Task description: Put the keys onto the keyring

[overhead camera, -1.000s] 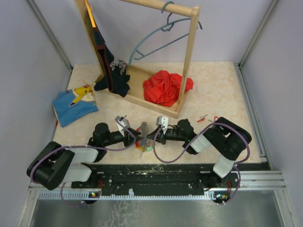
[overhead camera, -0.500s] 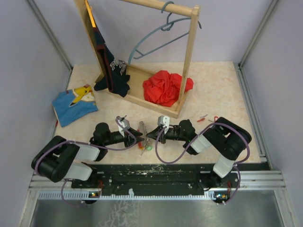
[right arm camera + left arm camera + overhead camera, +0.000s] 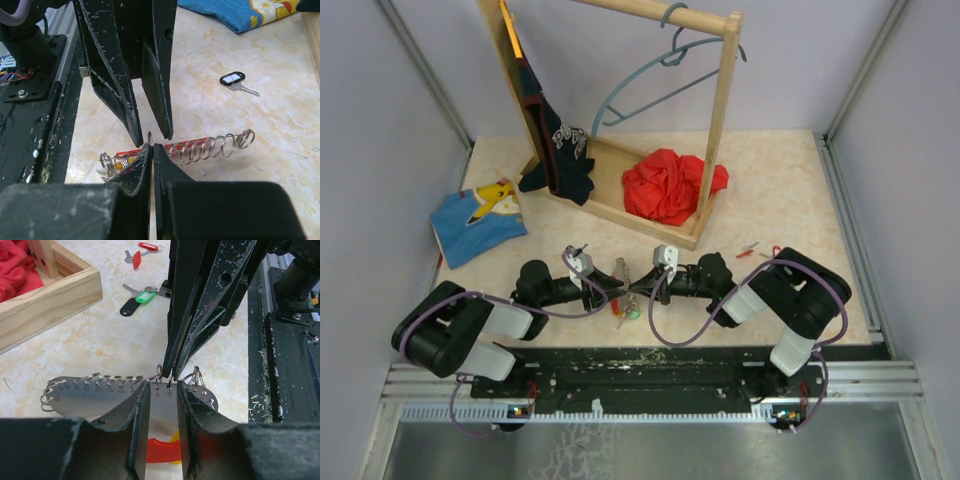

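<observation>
The keyring is a silver numbered plate carrying several wire rings, with red and yellow pieces under it; it lies between the two arms. My right gripper is shut on one ring near the plate's middle. My left gripper faces it with jaws apart, one finger on each side of that ring, over the plate. Loose keys lie on the table: a green-headed one beside a black tab, a red one, and one with a black-and-white tag.
A wooden clothes rack with a blue hanger stands behind, a red cloth on its base and a navy shirt hanging. A blue printed cloth lies far left. The rack's base edge is near the left gripper.
The left arm's elbow has swung in and its jaws have narrowed a little around the ring. The right gripper stays shut; the plate sits in about the same place.
</observation>
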Robot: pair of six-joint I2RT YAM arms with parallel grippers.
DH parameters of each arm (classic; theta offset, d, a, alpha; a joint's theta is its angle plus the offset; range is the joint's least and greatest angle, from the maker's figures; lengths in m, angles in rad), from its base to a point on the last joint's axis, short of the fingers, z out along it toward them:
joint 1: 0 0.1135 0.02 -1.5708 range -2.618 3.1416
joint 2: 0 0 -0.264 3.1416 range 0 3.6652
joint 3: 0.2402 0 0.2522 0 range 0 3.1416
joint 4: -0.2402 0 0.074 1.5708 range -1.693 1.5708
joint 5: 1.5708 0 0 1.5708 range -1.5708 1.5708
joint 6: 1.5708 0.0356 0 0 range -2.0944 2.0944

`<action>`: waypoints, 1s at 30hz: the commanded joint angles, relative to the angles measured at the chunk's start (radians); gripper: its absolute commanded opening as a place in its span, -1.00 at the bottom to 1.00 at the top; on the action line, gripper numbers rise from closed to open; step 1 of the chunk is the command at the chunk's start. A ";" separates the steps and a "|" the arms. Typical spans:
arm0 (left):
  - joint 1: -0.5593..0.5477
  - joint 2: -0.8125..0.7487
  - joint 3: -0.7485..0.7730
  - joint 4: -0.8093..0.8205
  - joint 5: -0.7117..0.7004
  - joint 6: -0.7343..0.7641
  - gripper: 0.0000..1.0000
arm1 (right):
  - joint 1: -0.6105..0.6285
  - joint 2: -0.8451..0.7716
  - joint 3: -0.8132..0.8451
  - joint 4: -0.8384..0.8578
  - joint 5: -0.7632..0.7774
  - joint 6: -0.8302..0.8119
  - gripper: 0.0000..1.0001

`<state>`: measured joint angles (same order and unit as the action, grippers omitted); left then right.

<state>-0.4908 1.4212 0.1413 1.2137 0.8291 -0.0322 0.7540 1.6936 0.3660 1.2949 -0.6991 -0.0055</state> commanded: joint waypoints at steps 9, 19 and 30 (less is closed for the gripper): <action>0.004 0.032 0.010 0.059 0.040 -0.019 -0.40 | -0.005 -0.012 -0.006 0.106 -0.017 0.019 -1.00; 0.004 0.013 0.010 0.039 0.027 -0.014 -0.92 | -0.005 -0.023 -0.008 0.091 -0.026 0.019 -1.00; -0.003 -0.093 0.029 -0.139 0.003 0.088 -1.00 | -0.005 -0.095 -0.047 -0.025 -0.001 -0.014 -0.72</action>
<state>-0.4927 1.3758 0.1417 1.1469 0.8425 -0.0078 0.7540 1.6730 0.3408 1.3033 -0.7013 0.0002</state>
